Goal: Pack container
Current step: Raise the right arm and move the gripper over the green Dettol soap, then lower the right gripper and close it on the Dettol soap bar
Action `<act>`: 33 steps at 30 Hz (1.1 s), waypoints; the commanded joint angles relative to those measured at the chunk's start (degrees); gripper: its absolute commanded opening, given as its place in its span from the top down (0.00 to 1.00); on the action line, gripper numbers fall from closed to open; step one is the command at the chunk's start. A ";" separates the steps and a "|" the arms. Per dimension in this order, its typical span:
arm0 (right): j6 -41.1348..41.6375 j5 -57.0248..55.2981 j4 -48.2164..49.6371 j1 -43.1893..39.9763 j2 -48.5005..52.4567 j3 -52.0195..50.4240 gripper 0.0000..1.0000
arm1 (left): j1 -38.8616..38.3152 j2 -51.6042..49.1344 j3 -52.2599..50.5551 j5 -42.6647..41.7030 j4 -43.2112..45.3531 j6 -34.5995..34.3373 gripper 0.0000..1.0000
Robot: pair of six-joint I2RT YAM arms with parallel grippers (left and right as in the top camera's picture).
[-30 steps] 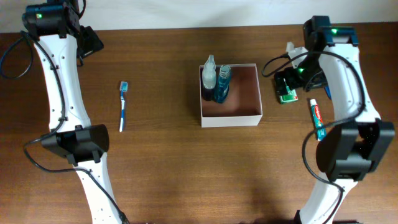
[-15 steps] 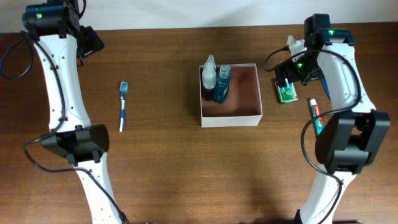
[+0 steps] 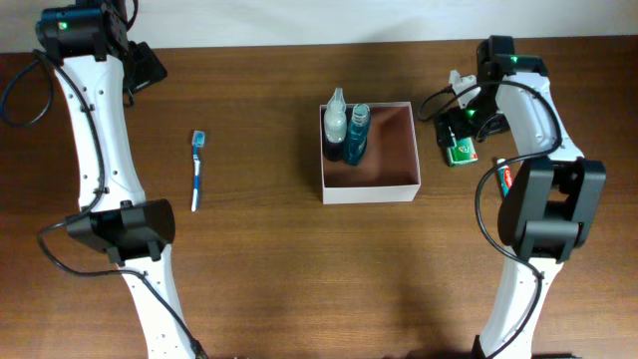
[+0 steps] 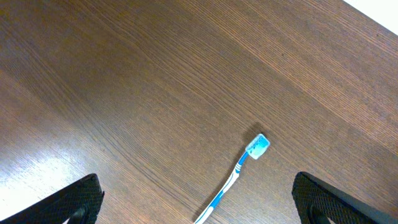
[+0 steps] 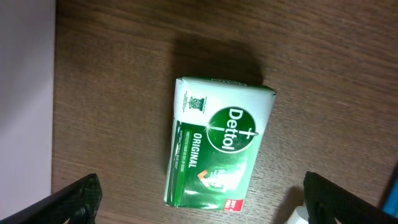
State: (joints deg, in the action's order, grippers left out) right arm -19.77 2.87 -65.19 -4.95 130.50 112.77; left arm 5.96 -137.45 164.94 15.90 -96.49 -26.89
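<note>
The container, a white-walled square box with a pinkish-brown inside, sits at the table's middle. A clear bottle and a blue bottle stand in its left part. My right gripper is open above a green Dettol soap packet, which fills the right wrist view between the wide-apart fingertips. A toothpaste tube lies right of the packet, mostly hidden by the arm. My left gripper is open at the far left; a blue and white toothbrush lies below it, also in the left wrist view.
The dark wooden table ends at a pale wall along the back. A white edge shows at the left of the right wrist view. Both arm bases stand near the front corners.
My right gripper has moved down over the packet. The left arm, the container and the toothbrush have not moved.
</note>
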 commanded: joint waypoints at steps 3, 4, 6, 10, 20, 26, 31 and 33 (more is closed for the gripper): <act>-0.55 -0.11 0.76 -0.44 2.62 1.05 0.01 | 0.09 1.40 -0.17 -0.26 -0.20 -0.66 0.01; -0.50 -0.09 0.92 -0.46 2.86 1.05 0.01 | 0.09 1.40 -0.17 -0.26 -0.20 -0.66 0.00; -0.55 -0.11 0.98 -0.50 3.65 1.05 0.01 | 0.11 1.40 -0.17 -0.26 -0.20 -0.66 0.01; 0.22 -0.13 0.98 -0.48 5.03 1.03 0.01 | 0.11 1.40 -0.17 -0.26 -0.20 -0.66 0.01; 0.81 -0.09 1.31 -1.88 5.97 1.03 0.01 | 0.11 1.40 -0.17 -0.24 -0.20 -0.66 0.01; 2.05 -0.09 1.05 -2.69 6.08 1.03 0.01 | 0.09 1.40 -0.17 -0.24 -0.20 -0.66 0.01; 2.05 0.35 0.96 -2.47 6.19 1.03 0.01 | 0.11 1.40 -0.17 -0.24 -0.20 -0.66 0.01; 2.08 0.68 0.90 -2.40 6.45 1.03 0.01 | 0.11 1.40 -0.17 -0.24 -0.20 -0.66 0.01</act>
State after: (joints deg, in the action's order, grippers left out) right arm -18.22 2.90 -64.10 -7.55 135.39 112.77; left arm 5.96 -137.45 164.94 15.86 -96.49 -26.89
